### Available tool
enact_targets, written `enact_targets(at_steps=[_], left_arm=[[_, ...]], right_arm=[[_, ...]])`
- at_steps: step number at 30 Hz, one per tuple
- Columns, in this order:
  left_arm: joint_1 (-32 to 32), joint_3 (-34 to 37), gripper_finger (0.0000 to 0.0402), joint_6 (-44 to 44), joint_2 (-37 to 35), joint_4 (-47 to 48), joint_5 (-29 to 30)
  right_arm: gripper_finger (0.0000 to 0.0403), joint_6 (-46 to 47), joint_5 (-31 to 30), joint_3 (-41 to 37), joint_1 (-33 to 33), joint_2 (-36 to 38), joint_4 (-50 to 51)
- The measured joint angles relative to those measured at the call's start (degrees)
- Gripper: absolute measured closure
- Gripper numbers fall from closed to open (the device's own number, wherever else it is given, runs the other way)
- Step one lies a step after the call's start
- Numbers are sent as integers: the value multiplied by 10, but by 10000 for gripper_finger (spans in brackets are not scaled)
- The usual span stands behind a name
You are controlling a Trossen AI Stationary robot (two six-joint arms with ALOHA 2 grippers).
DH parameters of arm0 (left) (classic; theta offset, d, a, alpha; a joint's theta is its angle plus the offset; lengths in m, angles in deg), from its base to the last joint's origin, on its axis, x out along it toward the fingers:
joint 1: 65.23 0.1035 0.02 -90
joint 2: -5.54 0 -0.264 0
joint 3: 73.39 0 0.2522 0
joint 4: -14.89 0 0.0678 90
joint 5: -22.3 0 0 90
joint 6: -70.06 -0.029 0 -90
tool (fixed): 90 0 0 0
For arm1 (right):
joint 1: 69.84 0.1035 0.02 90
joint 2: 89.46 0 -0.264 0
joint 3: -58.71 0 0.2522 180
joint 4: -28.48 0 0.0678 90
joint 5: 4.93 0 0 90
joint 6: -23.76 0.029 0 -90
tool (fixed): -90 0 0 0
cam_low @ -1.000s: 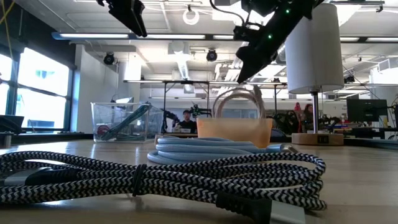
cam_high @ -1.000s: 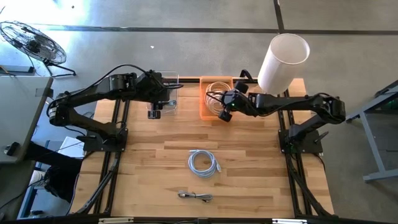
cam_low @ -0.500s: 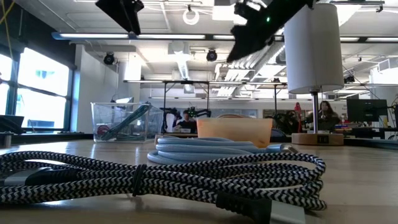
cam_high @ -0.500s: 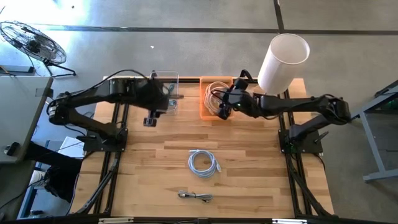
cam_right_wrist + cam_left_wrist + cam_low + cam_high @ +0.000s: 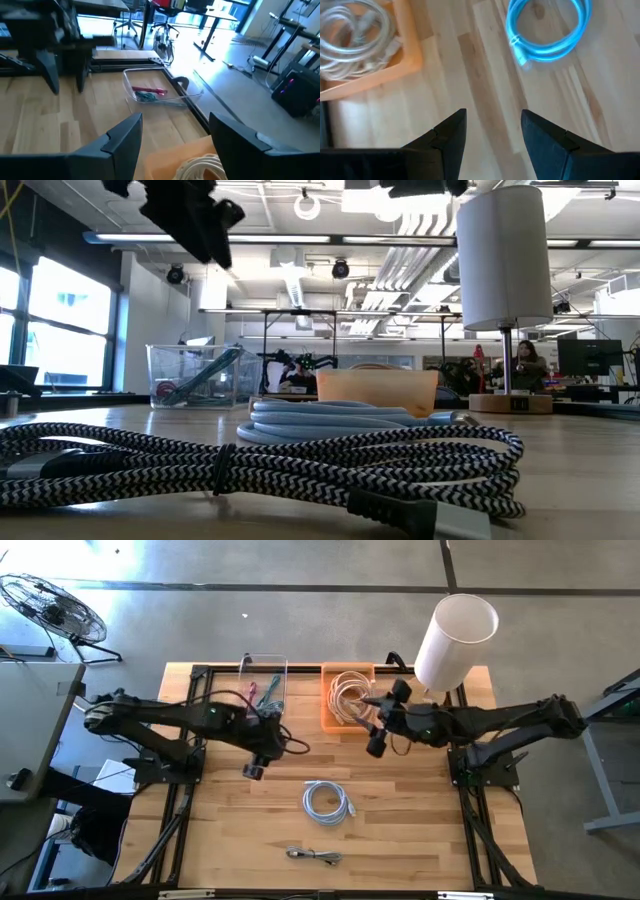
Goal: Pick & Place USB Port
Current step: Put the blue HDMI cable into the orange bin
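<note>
Cables wait in two spots relative to the orange bin [image 5: 349, 696]: a white coil [image 5: 348, 692] already lies inside it, while the pale blue cable [image 5: 327, 802] and the braided cable [image 5: 313, 856] lie well in front. The left gripper [image 5: 254, 769], fingers spread and empty, hangs between bin and blue cable, probably approaching. The right gripper [image 5: 378, 745], also released, hovers beside the bin.
</note>
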Motion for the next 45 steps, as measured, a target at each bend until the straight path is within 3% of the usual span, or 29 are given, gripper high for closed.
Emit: enact_targets(at_steps=[7,16,19,29,37,45], left_arm=[[1,20,220,93,62,-86,-17],[1,20,220,183,158,-166,-177],[1,20,220,205,173,-181,-206],[1,17,220,296,231,-246,-150],[-10,20,220,355,304,-272,-158],[-34,16,225,369,353,-337,-163]], right_arm=[[181,0,-63,0,67,9,21],[181,9,-126,0,137,10,50],[181,6,-154,0,161,11,55],[181,-20,-224,0,240,16,65],[181,-41,-277,0,279,20,63],[181,-36,-288,0,295,21,59]])
